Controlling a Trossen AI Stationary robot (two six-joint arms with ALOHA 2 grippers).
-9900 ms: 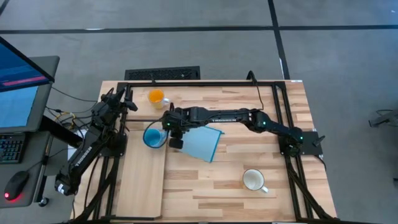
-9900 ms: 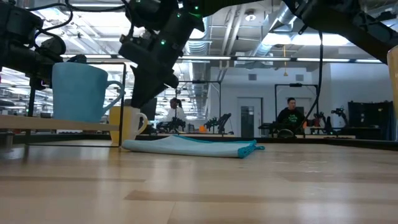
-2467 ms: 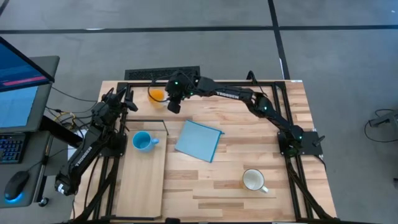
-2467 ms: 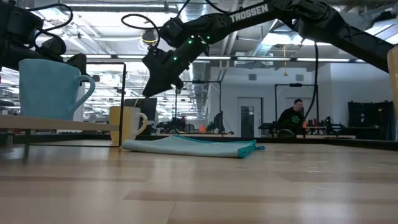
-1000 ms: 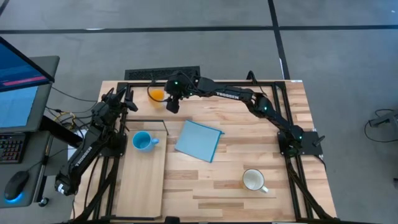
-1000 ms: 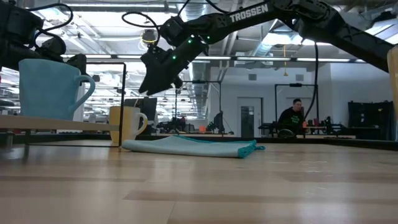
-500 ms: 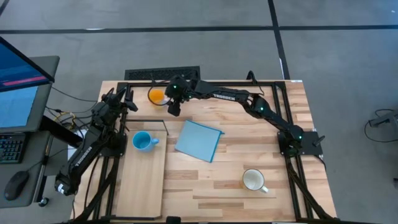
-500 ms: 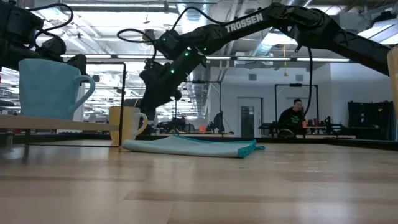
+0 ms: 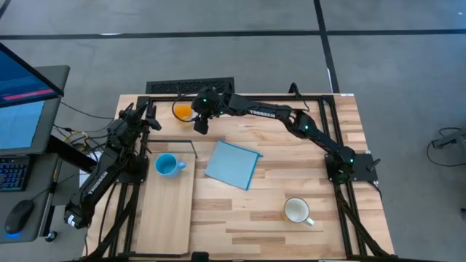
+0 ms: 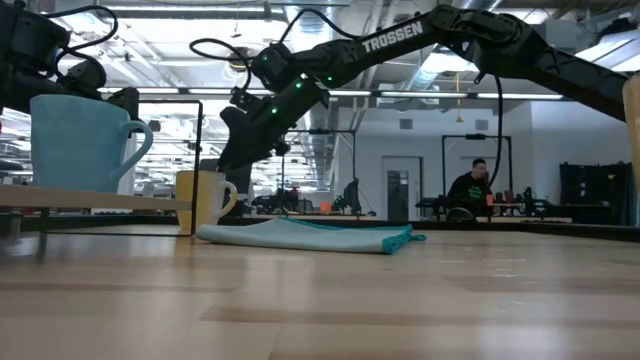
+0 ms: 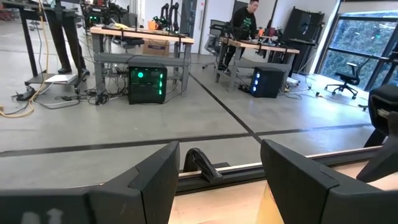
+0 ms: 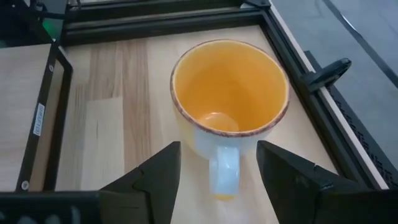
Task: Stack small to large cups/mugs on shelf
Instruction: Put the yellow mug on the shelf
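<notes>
The orange mug [image 9: 182, 110] with a white handle [image 12: 225, 168] stands upright on the table at the far left. My right gripper [image 9: 198, 124] is open just above and beside it, its fingers either side of the handle without touching it. The light blue mug [image 9: 166, 164] stands on the pale wood shelf [image 9: 166, 215], near its black wire frame [image 9: 177, 142]. The white mug [image 9: 297, 211] stands upright near the table's front right. My left gripper [image 9: 149, 116] waits open at the far left edge.
A blue square cloth [image 9: 233, 164] lies flat mid-table, between the shelf and the right arm's base. A black rail frame [image 12: 186, 15] runs along the table's far edge, right behind the orange mug. People and desks show in the room beyond.
My right gripper has moved toward the table's far edge, closer to the orange mug's handle. The light blue mug has moved a little to the left; the other mugs and the cloth have stayed where they were.
</notes>
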